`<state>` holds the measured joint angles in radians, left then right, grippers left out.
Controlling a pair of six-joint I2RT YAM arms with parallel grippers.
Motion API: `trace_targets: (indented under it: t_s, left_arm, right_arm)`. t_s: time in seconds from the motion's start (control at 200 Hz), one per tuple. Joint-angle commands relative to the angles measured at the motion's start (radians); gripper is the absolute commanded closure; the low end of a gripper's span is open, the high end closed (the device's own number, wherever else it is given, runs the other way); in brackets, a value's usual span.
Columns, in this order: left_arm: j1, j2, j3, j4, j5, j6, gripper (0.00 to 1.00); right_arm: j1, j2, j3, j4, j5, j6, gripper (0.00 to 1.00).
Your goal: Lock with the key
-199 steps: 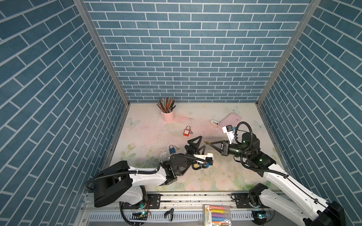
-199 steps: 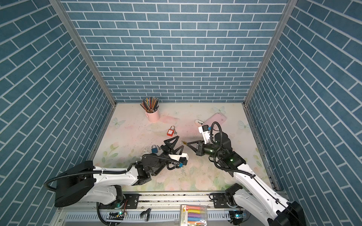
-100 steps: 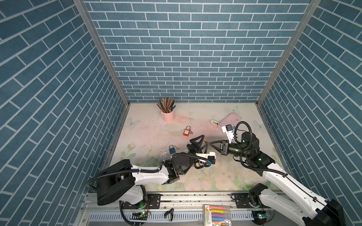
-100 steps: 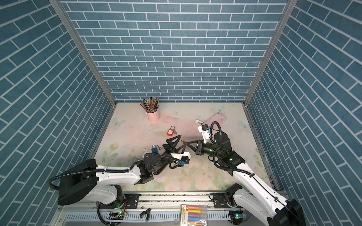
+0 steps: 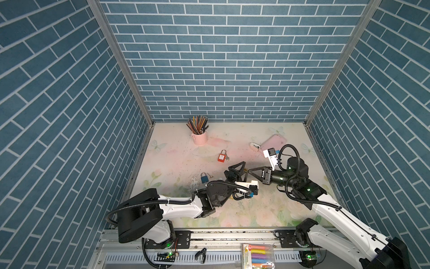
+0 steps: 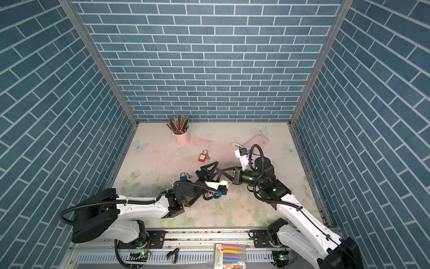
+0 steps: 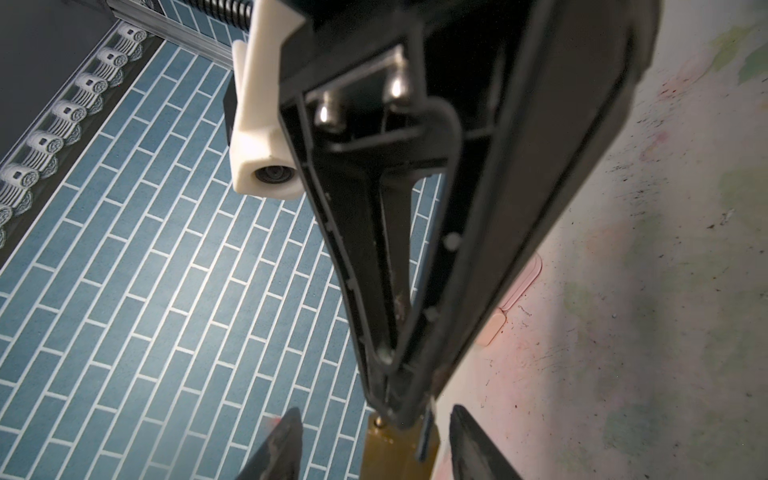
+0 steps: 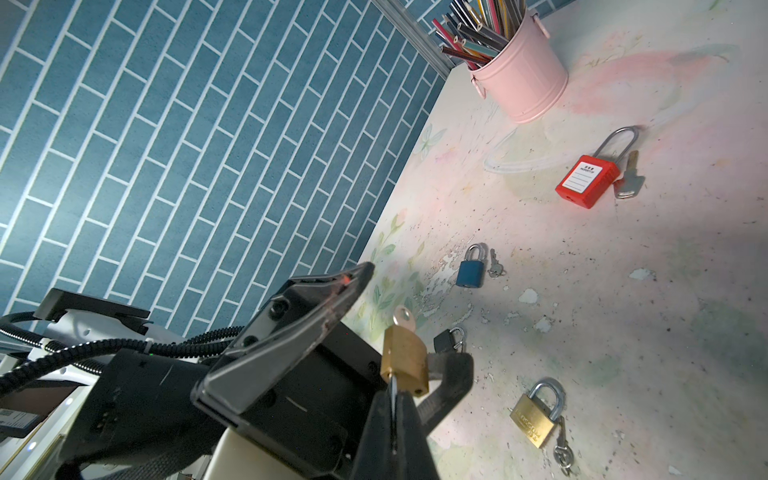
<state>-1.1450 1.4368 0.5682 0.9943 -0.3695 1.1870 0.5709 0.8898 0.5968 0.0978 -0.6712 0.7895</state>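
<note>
Right wrist view: right fingers point(image 8: 380, 432) pressed together on the thin shackle of the brass padlock point(image 8: 405, 357); lock body held up off the desk point(image 8: 623, 316). Key point(image 8: 402, 319) sits in the keyhole, at the end of the body away from the shackle.

Left fingers point(image 8: 316, 307) stand apart, one on each side of the lock body. Left wrist view shows a wide gap on one side and a narrow one on the other, so they are not gripping.

In both top views the brass padlock point(image 5: 246, 171) point(image 6: 218, 171) hangs near desk centre, between the two arms' tips. From it:
- blue padlock point(image 5: 204, 178) at 9 o'clock
- red padlock point(image 5: 221, 157) at 10 o'clock
- pink pencil bucket point(image 5: 199, 138) farther out at 10 o'clock
- pink case point(image 5: 272, 142) between 1 and 2 o'clock

Right wrist view also shows a second brass lock point(image 8: 534, 419) and a small black padlock point(image 8: 446, 340) lying on the desk.
</note>
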Motion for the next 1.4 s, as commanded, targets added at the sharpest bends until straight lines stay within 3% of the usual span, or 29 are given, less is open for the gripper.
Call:
trace_targets:
  t_s: [0.0,0.425,0.57,0.785,0.855,0.955,1.035,1.26,1.395]
  left_arm:
    - [0.003,0.01,0.025,0.008,0.011,0.022,0.45]
    - [0.01,0.004,0.032,-0.029,0.027,0.016,0.6]
    - [0.01,0.002,0.035,-0.035,0.033,0.019,0.73]
    - [0.009,-0.013,0.032,-0.045,0.038,0.015,0.8]
    - [0.01,-0.024,0.036,-0.073,0.046,0.004,0.88]
    - [0.013,-0.049,0.06,-0.193,0.072,-0.041,0.88]
    - [0.028,-0.079,0.08,-0.315,0.136,-0.109,0.88]
    - [0.144,-0.109,0.205,-0.787,0.51,-0.342,0.88]
    - [0.184,-0.076,0.257,-0.955,0.66,-0.382,0.89]
  right_arm:
    - [-0.003,-0.013,-0.013,0.036,-0.016,0.03,1.0]
    - [-0.003,-0.012,-0.019,0.044,-0.018,0.035,1.0]
    - [-0.003,-0.007,-0.019,0.043,-0.018,0.035,1.0]
    - [-0.003,-0.004,-0.022,0.045,-0.013,0.034,1.0]
    - [-0.006,-0.005,-0.02,0.043,-0.008,0.032,1.0]
    - [-0.01,-0.013,-0.011,0.025,0.016,0.024,1.0]
    - [-0.025,-0.027,0.0,0.007,0.039,0.016,1.0]
    - [-0.084,-0.116,0.004,0.002,0.108,-0.006,0.73]
    - [-0.109,-0.151,-0.002,-0.018,0.138,-0.022,0.65]
